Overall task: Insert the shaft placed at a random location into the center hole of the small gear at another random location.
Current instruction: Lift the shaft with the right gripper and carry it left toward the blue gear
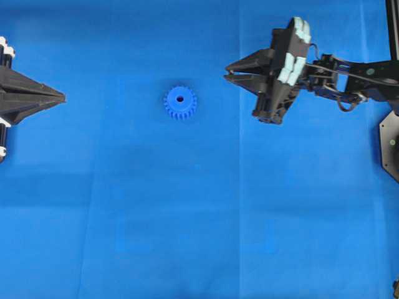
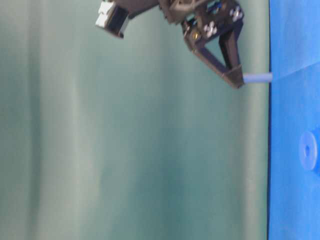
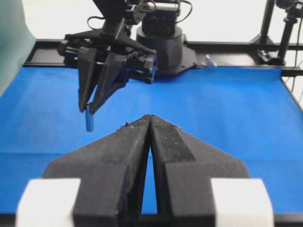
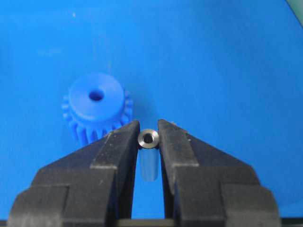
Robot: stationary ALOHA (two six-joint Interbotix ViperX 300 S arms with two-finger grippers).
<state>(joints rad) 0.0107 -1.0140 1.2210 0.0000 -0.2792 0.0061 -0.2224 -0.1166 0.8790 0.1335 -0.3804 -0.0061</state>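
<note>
Left wrist view: right end effector [image 4: 148, 130] pinching shaft [image 4: 148, 139]; left end effector [image 3: 150, 119] closed, empty.

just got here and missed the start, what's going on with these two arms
The right gripper holds a small silvery metal shaft between its fingertips, lifted off the blue mat. The bright blue plastic toothed gear lies flat on the mat, its center hole empty. The left gripper is shut and holds nothing.

Bright, even light, soft faint shadows, slightly blurred close foregrounds.
</note>
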